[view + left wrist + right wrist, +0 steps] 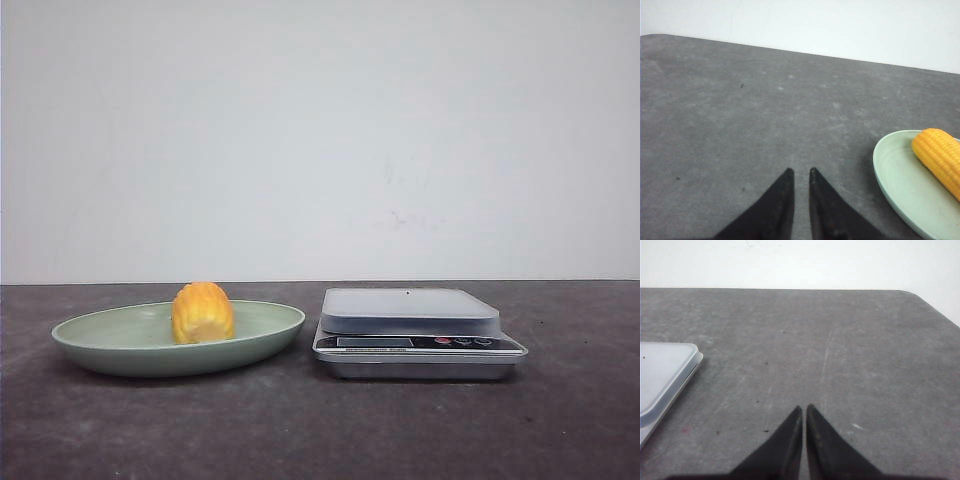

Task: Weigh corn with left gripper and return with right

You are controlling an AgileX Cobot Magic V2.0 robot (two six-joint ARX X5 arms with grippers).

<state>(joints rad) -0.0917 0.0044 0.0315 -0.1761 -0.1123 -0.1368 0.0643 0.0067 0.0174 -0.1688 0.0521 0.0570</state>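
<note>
The desk [300, 430] fills the foreground; on it a green plate [100, 345] sits toward the left edge and a kitchen scale [415, 335] just right of it. The corn [202, 312] lies in the plate, its long axis pointing away toward the far edge. The left gripper [800, 172], jaws nearly together and holding nothing, is nearer, the corn off to its right. The right gripper [804, 407], jaws together, hangs to the right of the scale.

left gripper [800, 172]: black, tapering pointed fingers | right gripper [804, 407]: black, same pointed fingers
</note>
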